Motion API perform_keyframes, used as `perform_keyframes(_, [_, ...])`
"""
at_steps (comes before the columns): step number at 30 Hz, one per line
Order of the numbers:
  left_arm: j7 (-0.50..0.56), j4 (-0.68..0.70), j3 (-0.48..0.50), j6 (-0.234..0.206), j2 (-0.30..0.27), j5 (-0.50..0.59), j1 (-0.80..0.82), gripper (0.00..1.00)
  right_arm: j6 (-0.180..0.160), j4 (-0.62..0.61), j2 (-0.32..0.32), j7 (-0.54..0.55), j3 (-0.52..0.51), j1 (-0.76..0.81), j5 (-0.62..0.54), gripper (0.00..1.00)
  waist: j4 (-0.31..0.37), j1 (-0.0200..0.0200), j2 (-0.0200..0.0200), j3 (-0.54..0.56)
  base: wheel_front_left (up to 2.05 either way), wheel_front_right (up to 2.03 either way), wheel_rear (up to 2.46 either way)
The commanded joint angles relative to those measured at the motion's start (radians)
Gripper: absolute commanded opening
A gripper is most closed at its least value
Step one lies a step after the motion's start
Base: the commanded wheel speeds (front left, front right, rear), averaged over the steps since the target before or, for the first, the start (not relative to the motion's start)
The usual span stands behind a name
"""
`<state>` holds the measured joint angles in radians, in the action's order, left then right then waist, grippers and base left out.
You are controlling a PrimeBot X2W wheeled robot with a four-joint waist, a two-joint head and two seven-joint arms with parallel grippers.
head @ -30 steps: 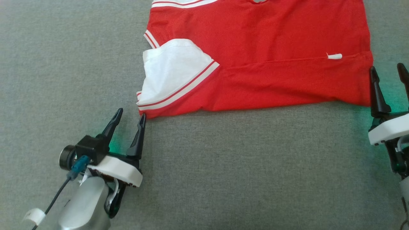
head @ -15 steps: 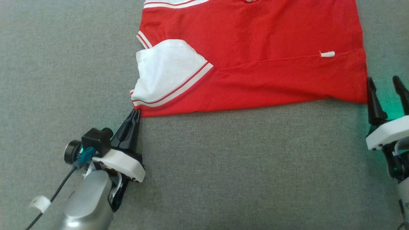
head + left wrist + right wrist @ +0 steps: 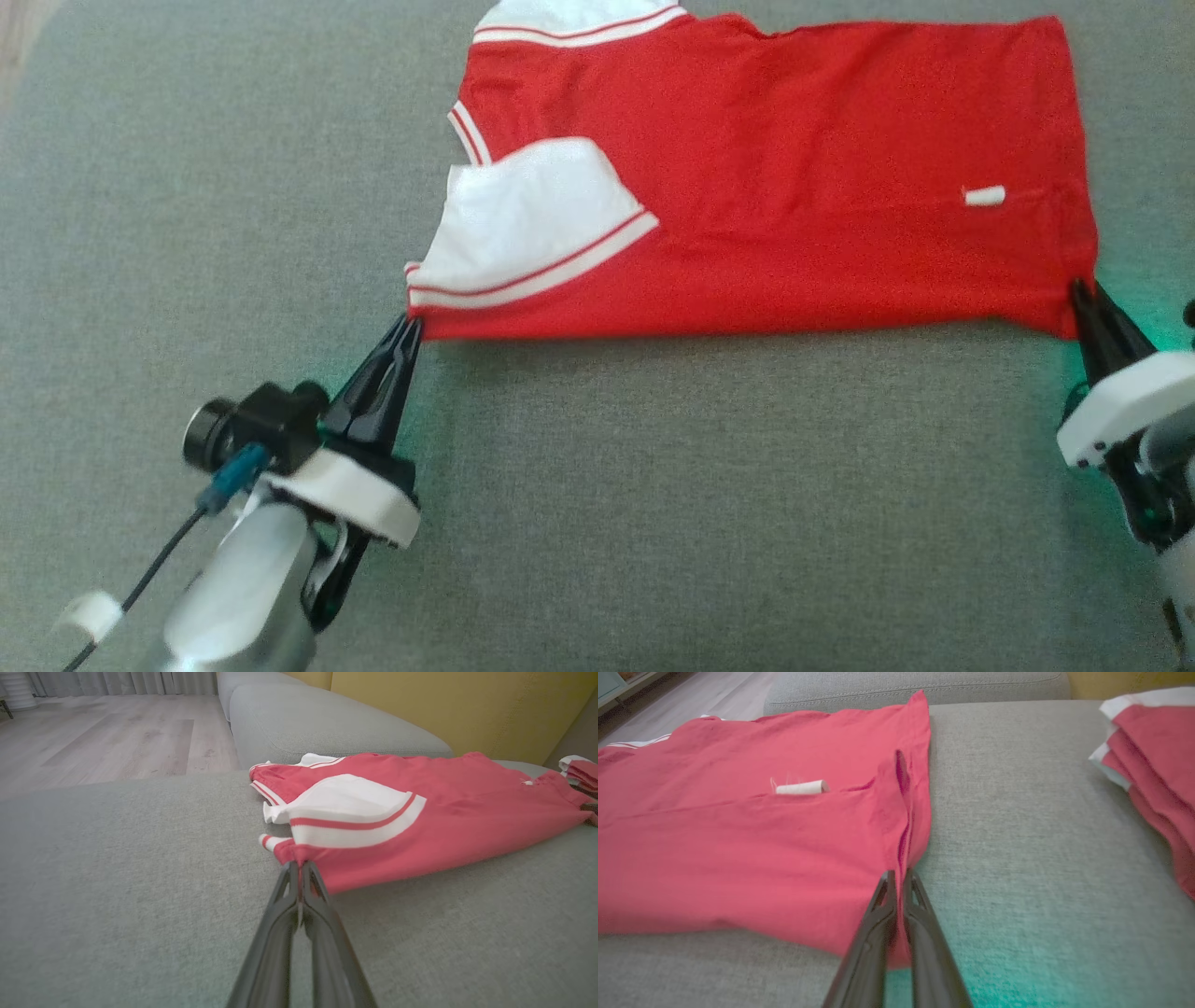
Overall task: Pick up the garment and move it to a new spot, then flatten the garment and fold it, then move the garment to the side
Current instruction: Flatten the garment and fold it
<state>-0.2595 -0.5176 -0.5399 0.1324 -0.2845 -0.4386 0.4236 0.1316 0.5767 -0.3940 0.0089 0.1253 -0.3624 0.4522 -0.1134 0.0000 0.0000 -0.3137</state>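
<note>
A red garment (image 3: 794, 215) with white, red-striped sleeves lies spread on the grey couch cushion (image 3: 653, 485), partly folded. One white sleeve (image 3: 532, 219) rests on its left part, and a small white tag (image 3: 983, 196) shows near its right edge. My left gripper (image 3: 408, 325) is shut on the garment's near left corner (image 3: 299, 858). At the near right corner (image 3: 901, 868), my right gripper (image 3: 1081, 291) is shut on the fabric. The near edge runs taut between the two grippers.
A stack of folded red and white garments (image 3: 1153, 770) lies on the cushion to the right. A yellow couch back (image 3: 458, 709) rises behind. Wooden floor (image 3: 107, 737) lies beyond the cushion's left edge.
Both grippers have closed on the garment's near corners, the left first and then the right. The near edge has straightened. The head view has shifted, so the far edge of the garment's body shows.
</note>
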Motion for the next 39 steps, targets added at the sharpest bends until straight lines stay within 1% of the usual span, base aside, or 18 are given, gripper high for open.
perform_keyframes(1, [-0.002,0.037,0.056,-0.002,-0.051,0.006,-0.023,0.0,-0.001,-0.033,-0.042,0.003,0.009,0.042,0.014,0.0,0.001,0.0,0.0,0.024,0.0,0.0,0.0])
perform_keyframes(6, [-0.002,0.086,0.078,-0.003,-0.081,0.006,-0.107,0.0,-0.001,-0.102,-0.102,0.038,0.023,0.117,0.051,0.0,0.016,0.0,0.0,0.067,0.0,0.0,0.0])
perform_keyframes(11, [-0.002,0.155,0.074,-0.023,-0.093,-0.001,-0.216,0.0,-0.001,-0.19,-0.156,0.092,0.016,0.217,0.087,0.0,0.031,0.0,0.0,0.099,0.0,0.0,0.0])
perform_keyframes(16, [-0.002,0.201,0.064,-0.037,-0.091,-0.016,-0.299,0.0,-0.001,-0.265,-0.171,0.13,-0.034,0.337,0.103,0.0,0.032,0.0,0.0,0.118,0.0,0.0,0.0])
perform_keyframes(21, [0.002,0.233,0.051,-0.045,-0.085,-0.038,-0.375,0.0,-0.001,-0.361,-0.154,0.142,-0.111,0.478,0.097,0.0,0.041,0.0,0.0,0.128,0.0,0.0,0.0])
perform_keyframes(22, [0.006,0.24,0.048,-0.047,-0.083,-0.042,-0.386,0.0,-0.001,-0.378,-0.148,0.144,-0.12,0.495,0.094,0.11,0.045,0.0,0.0,0.13,0.0,0.0,0.0])
perform_keyframes(23, [0.012,0.246,0.043,-0.046,-0.082,-0.046,-0.395,0.0,-0.001,-0.391,-0.141,0.142,-0.132,0.508,0.09,0.32,0.047,0.0,0.0,0.131,0.0,0.0,0.0])
perform_keyframes(24, [0.017,0.251,0.039,-0.044,-0.08,-0.053,-0.401,0.0,-0.001,-0.4,-0.134,0.138,-0.145,0.515,0.084,0.85,0.049,0.0,0.0,0.131,0.0,0.0,0.0])
perform_keyframes(25, [0.024,0.254,0.035,-0.041,-0.079,-0.061,-0.405,0.07,-0.001,-0.408,-0.125,0.13,-0.157,0.517,0.074,1.0,0.051,0.0,0.0,0.132,0.0,0.0,0.0])
perform_keyframes(26, [0.031,0.254,0.031,-0.038,-0.078,-0.067,-0.406,0.48,-0.001,-0.417,-0.115,0.122,-0.165,0.515,0.06,1.0,0.053,0.0,0.0,0.134,0.0,0.0,0.0])
perform_keyframes(27, [0.038,0.254,0.027,-0.036,-0.079,-0.07,-0.404,1.0,-0.001,-0.426,-0.105,0.119,-0.165,0.514,0.05,1.0,0.054,0.0,0.0,0.135,0.0,0.0,0.0])
perform_keyframes(31, [0.063,0.269,0.026,-0.036,-0.088,-0.071,-0.382,1.0,-0.001,-0.473,-0.078,0.101,-0.161,0.502,0.019,1.0,0.064,0.0,0.0,0.137,0.0,0.0,0.0])
perform_keyframes(32, [0.079,0.292,0.033,-0.038,-0.107,-0.068,-0.361,1.0,-0.001,-0.504,-0.075,0.07,-0.15,0.494,0.002,1.0,0.072,0.0,0.0,0.133,0.0,0.0,0.0])
perform_keyframes(35, [0.121,0.348,0.05,-0.038,-0.144,-0.059,-0.295,1.0,-0.001,-0.542,-0.061,0.019,-0.138,0.475,-0.023,1.0,0.086,0.0,0.0,0.122,0.0,0.0,0.0])
perform_keyframes(39, [0.205,0.417,0.067,-0.028,-0.211,-0.032,-0.144,1.0,-0.001,-0.557,-0.037,-0.013,-0.103,0.446,-0.052,1.0,0.117,0.0,0.0,0.093,0.0,0.0,0.0])
